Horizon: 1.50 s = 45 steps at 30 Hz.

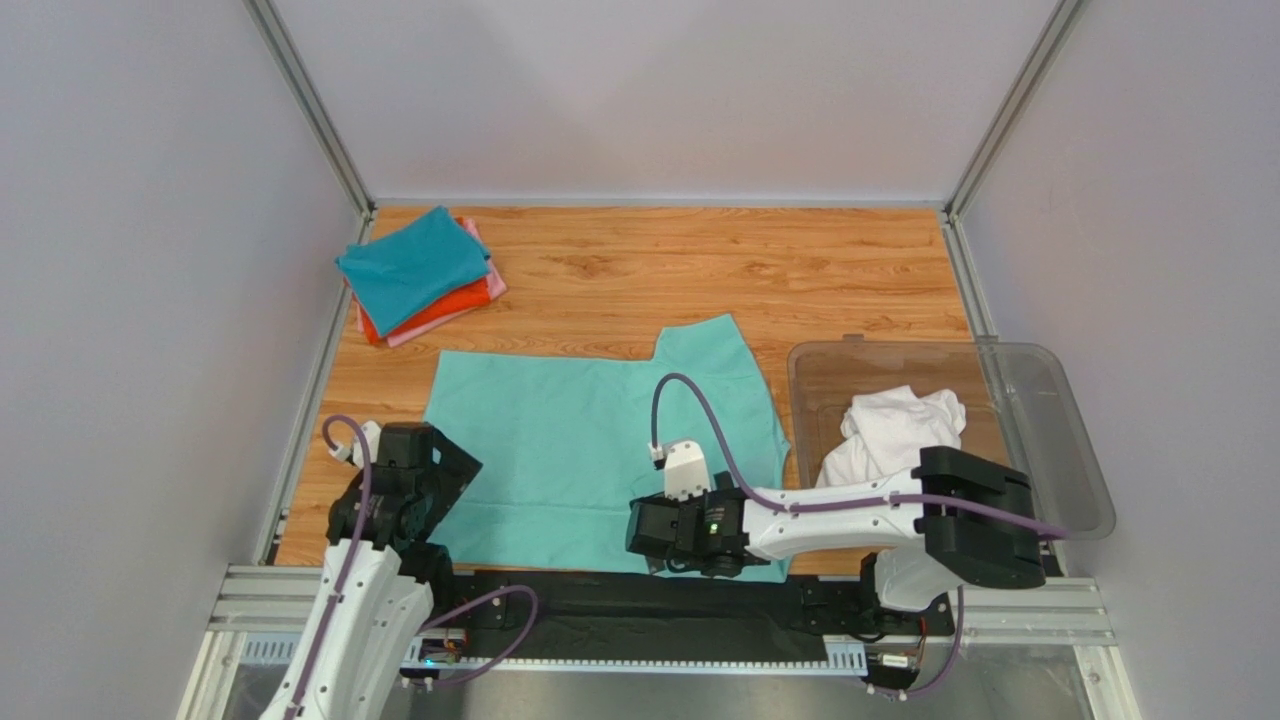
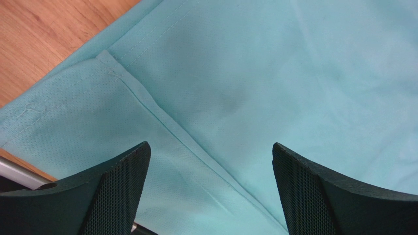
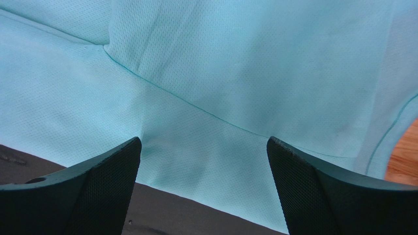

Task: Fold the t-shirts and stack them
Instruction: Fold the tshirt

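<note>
A mint-green t-shirt [image 1: 571, 435] lies spread flat across the middle of the wooden table. My left gripper [image 1: 428, 495] is open just above its near left corner; the left wrist view shows a side seam on the shirt [image 2: 235, 98] between the wide-apart fingers [image 2: 117, 186]. My right gripper [image 1: 661, 548] is open over the shirt's near hem; the right wrist view shows the fabric [image 3: 235, 78] and its edge against the dark base. A folded stack with a teal-blue shirt [image 1: 409, 266] on top of orange-red [image 1: 458, 305] and pink ones sits at the back left. A crumpled white shirt [image 1: 890, 432] lies in the bin.
A clear plastic bin [image 1: 1052, 405] stands at the right side of the table. Grey walls and metal frame rails enclose the table on three sides. The dark base bar [image 1: 631, 593] runs along the near edge under the arms.
</note>
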Motion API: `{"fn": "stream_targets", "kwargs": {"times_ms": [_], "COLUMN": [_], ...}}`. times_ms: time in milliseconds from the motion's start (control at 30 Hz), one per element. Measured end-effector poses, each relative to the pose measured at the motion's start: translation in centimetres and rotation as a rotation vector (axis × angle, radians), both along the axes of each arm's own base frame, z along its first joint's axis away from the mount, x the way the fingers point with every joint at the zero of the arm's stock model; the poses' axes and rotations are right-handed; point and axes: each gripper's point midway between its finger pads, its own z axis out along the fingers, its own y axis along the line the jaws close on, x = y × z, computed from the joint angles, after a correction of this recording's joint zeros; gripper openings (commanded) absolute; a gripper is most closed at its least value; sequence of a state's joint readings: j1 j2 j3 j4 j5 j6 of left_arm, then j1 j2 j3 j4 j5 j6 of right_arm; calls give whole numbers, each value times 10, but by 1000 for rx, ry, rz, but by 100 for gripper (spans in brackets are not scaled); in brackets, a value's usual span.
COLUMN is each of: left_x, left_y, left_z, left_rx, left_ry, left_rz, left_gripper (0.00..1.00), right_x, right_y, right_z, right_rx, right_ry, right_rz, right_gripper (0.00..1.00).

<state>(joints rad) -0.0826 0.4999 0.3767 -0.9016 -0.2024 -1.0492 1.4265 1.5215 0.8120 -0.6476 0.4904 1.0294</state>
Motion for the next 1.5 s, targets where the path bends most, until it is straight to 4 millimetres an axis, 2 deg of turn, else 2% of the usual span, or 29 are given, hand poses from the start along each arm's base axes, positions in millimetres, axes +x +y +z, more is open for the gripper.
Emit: {"fn": "stream_targets", "kwargs": {"times_ms": [100,267,400,500,700,867,967,1133,1267,1333,1400,1500], "left_x": [5,26,49,67,117,174,201,242,252,253,256,262], "left_y": [0,2,11,13,20,35,41,51,58,59,59,60], "left_z": [14,56,82,86,81,77,63,21,-8,-17,-18,-13], "left_rx": [4,30,101,131,213,303,312,275,275,275,271,274], "left_ry": [-44,-139,-155,-137,-28,48,90,178,244,267,266,247], "left_rz": [-6,-30,-37,-46,-74,-87,-119,-150,-169,-180,-188,-195], "left_gripper": [100,100,100,100,100,100,99,91,82,81,80,73], "right_x": [5,24,44,53,58,56,57,64,69,70,70,70], "right_y": [-2,12,1,-12,-30,-34,-37,-43,-46,-46,-45,-43], "right_z": [19,80,119,132,123,107,98,86,80,78,77,76], "right_rx": [-2,144,245,282,265,238,228,223,228,232,238,248], "right_ry": [-33,-148,-221,-257,-265,-243,-231,-206,-190,-181,-175,-168], "right_rz": [22,14,-37,-52,-45,-22,-18,-34,-39,-38,-35,-30], "right_gripper": [100,100,100,100,100,100,100,100,100,100,100,100]}}
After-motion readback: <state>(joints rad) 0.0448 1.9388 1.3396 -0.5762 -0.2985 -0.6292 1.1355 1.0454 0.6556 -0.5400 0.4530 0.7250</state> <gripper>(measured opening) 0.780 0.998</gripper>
